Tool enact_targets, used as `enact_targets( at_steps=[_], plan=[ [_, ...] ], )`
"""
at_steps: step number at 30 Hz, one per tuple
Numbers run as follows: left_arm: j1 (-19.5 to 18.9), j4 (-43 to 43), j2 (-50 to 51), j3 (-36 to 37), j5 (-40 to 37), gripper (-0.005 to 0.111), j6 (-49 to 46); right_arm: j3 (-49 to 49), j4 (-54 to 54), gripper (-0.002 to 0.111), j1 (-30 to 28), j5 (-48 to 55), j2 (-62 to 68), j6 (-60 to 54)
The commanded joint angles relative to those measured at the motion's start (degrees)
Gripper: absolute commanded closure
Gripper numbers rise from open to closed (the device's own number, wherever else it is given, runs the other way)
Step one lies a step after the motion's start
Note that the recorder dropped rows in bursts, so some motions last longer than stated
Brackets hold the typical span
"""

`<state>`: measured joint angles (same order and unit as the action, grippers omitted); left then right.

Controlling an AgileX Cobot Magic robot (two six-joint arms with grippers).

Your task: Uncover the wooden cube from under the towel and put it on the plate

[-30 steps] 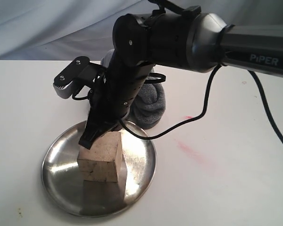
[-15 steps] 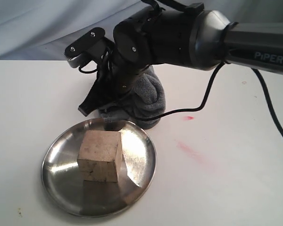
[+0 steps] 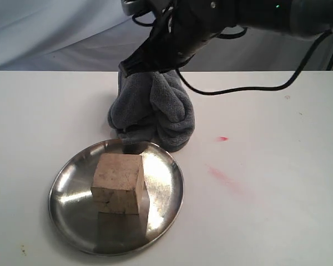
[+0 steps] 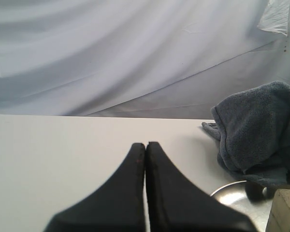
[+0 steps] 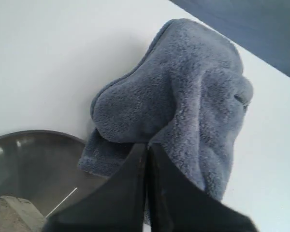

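The wooden cube [image 3: 119, 184] is seen on the plate [image 3: 66, 194], towel [image 3: 155, 113] at its rim — right gripper [image 5: 146, 150], pressed together like left gripper [image 4: 145, 147], is best raised without snagging.

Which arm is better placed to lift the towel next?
Right, probably. The right tool, shut, hangs close to the top of the towel; the left tool, also shut, is outside the exterior view, farther from the towel.

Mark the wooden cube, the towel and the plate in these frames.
wooden cube [image 3: 117, 173], exterior view, on its top face.
towel [image 3: 161, 113], exterior view, on the middle of the bunched heap.
plate [image 3: 71, 202], exterior view, on the bare floor left of the cube.
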<state>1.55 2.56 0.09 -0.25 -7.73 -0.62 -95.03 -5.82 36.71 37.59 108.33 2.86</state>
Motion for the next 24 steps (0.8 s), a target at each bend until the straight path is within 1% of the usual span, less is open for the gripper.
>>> enact_targets(
  at_steps=[1, 7, 10, 16, 20, 24],
  plan=[
    [0.0, 0.0, -0.1, 0.3, 0.1, 0.105, 0.1, -0.1, 0.4, 0.108, -2.8, 0.6, -3.0, 0.5],
    [0.0, 0.0, -0.1, 0.3, 0.1, 0.105, 0.1, 0.4, 1.1, 0.108, -9.6, 1.8, -6.1, 3.2],
    [0.0, 0.0, -0.1, 0.3, 0.1, 0.105, 0.1, 3.8, 1.1, 0.108, -14.1, -0.2, -8.2, 4.7],
    [0.0, 0.0, -0.1, 0.3, 0.1, 0.105, 0.1, 17.5, 1.6, 0.108, -23.1, -12.1, -14.8, 6.4],
    [0.0, 0.0, -0.1, 0.3, 0.1, 0.105, 0.1, 27.6, 5.5, 0.108, -28.3, -22.3, -19.8, 6.4],
    [0.0, 0.0, -0.1, 0.3, 0.1, 0.105, 0.1, 33.7, 5.8, 0.108, -31.6, -28.6, -23.0, 6.5]
  ],
)
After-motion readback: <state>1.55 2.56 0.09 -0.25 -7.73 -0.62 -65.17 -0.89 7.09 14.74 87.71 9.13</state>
